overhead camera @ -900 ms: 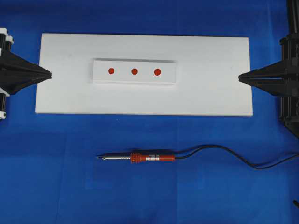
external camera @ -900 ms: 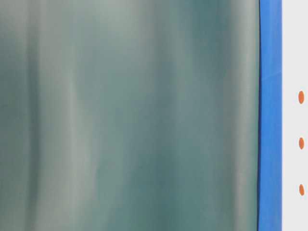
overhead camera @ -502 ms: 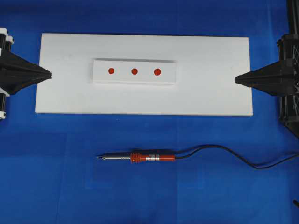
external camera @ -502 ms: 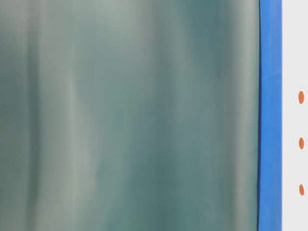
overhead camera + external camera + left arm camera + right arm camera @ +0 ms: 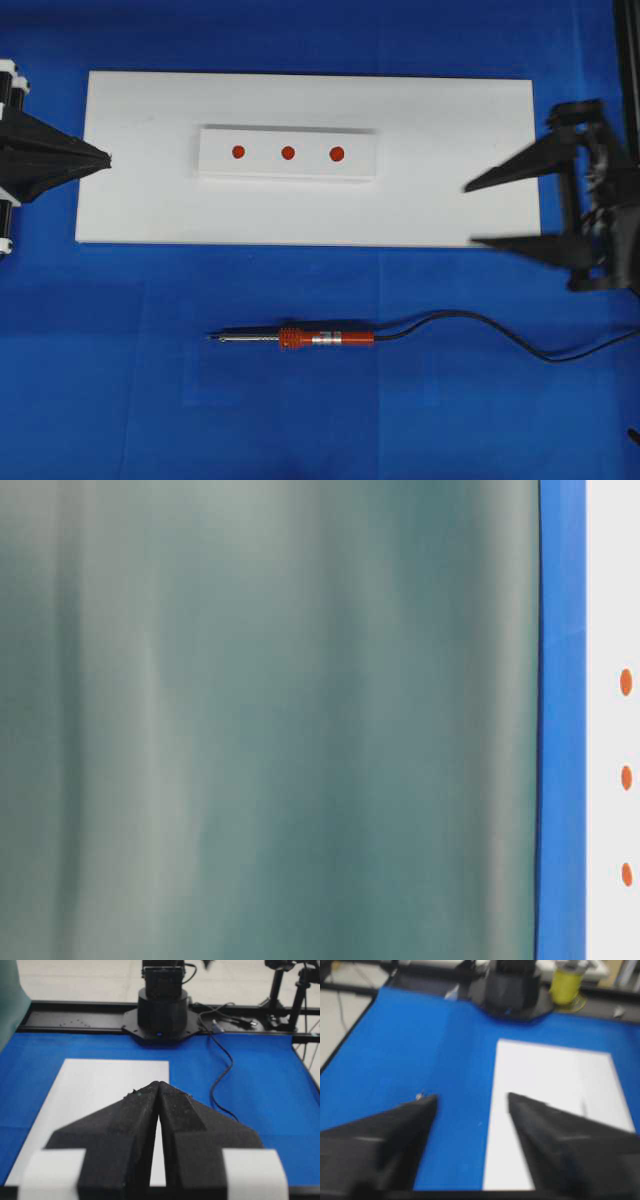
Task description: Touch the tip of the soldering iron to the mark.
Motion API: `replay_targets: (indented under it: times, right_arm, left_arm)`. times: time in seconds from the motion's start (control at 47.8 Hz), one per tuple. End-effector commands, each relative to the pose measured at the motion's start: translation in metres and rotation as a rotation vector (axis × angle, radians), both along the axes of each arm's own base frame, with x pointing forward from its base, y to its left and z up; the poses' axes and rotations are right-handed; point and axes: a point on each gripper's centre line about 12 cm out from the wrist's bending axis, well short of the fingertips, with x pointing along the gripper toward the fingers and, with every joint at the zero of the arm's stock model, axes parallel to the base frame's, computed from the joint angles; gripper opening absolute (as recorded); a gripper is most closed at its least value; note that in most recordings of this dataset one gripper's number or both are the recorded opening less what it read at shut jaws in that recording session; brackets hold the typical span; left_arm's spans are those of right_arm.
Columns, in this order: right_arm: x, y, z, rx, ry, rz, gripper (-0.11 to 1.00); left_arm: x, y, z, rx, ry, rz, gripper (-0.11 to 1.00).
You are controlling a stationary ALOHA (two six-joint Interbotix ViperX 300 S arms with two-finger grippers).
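Lying bare between soldering iron and marks: blue cloth.

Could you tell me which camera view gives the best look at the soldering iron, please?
The overhead view: the whole soldering iron lies on the blue mat, tip pointing left, cord trailing right. The table-level view shows none of it. The left wrist view shows only a black cord that may be its own. The right wrist view is blurred; a small glint might be its tip.
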Motion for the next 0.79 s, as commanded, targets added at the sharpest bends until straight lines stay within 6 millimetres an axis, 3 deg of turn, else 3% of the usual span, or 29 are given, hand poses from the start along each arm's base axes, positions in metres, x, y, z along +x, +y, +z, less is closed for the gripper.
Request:
replay_targets:
  times: [0.0,0.084,0.335,0.774]
  right_arm:
    - [0.017,0.003,0.005,0.013,0.023,0.000,0.75]
    - [0.031,0.005,-0.001,0.018,0.085,0.002,0.92]
    - [0.072,0.022,-0.019,0.036,0.291,0.024,0.88]
    - [0.134,0.060,-0.075,0.070,0.577,0.041,0.88]
  left_arm:
    - [0.001,0.000,0.006,0.000,-0.017,0.001,0.00]
    - [0.001,0.000,0.005,0.000,-0.012,0.001,0.00]
    - [0.001,0.000,0.004,-0.002,-0.012,0.001,0.00]
    - [0.001,0.000,0.003,0.000,-0.011,0.001,0.00]
